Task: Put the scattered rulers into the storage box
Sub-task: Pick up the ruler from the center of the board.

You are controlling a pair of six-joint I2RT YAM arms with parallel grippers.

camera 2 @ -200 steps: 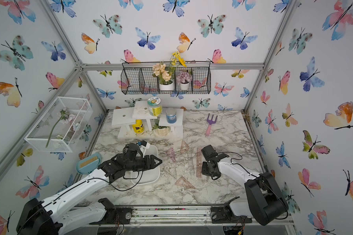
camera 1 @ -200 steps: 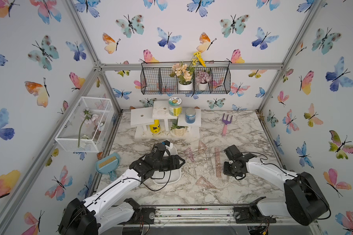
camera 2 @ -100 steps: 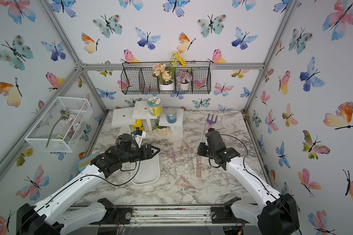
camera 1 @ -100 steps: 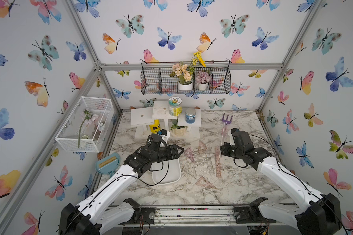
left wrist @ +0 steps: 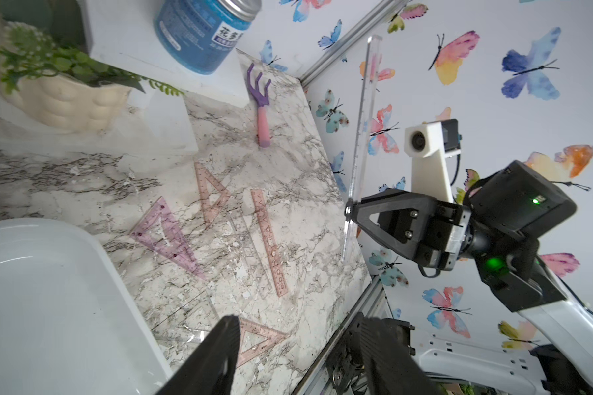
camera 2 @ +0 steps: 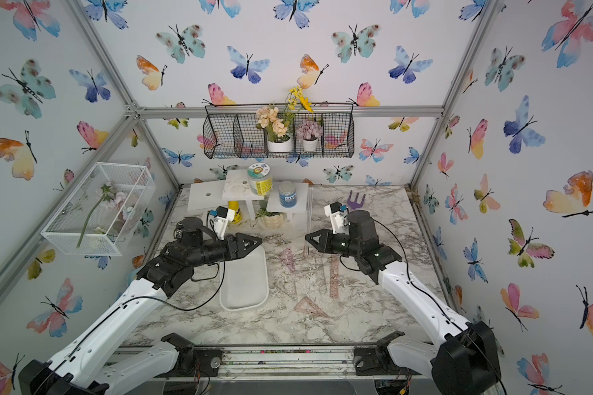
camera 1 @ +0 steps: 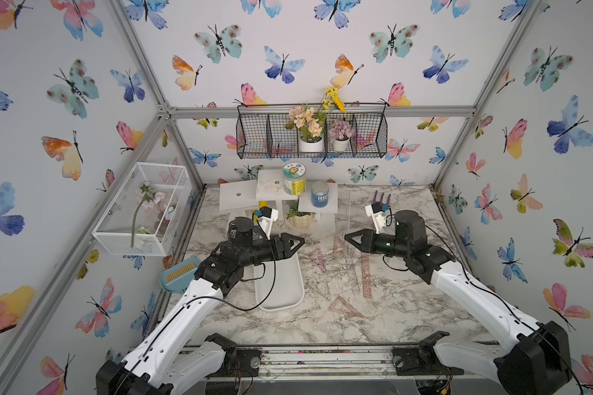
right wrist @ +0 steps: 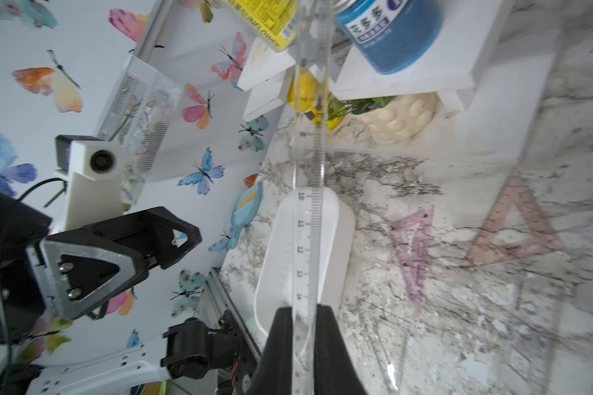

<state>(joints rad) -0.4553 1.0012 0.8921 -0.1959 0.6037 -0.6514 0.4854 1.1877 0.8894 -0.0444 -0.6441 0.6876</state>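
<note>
One clear ruler (left wrist: 360,136) is lifted off the surface (camera 1: 401,307): the right gripper (left wrist: 349,210) is closed on it near one end. The long part stands free and shows only as a thin line in both top views, a little right of the middle of the frame. I judge it is pinched at the end so that the whole length can go down into the storage box (camera 1: 278,307). This box lies left of centre, its long side running front to back, and it looks empty. The ruler must be turned along that line, or it may catch on the rim. The left gripper (left wrist: 297,324) is open and holds nothing; it hangs over the far end of the box, facing the right one, perhaps to receive or steady the ruler. The remaining pieces lie flat between the box and the right arm: a purple set square (camera 1: 317,259), a pink strip (camera 1: 365,273) and a pale set square (camera 1: 343,305) nearer the lower edge. Being so thin, they will probably be hard to pinch.
</note>
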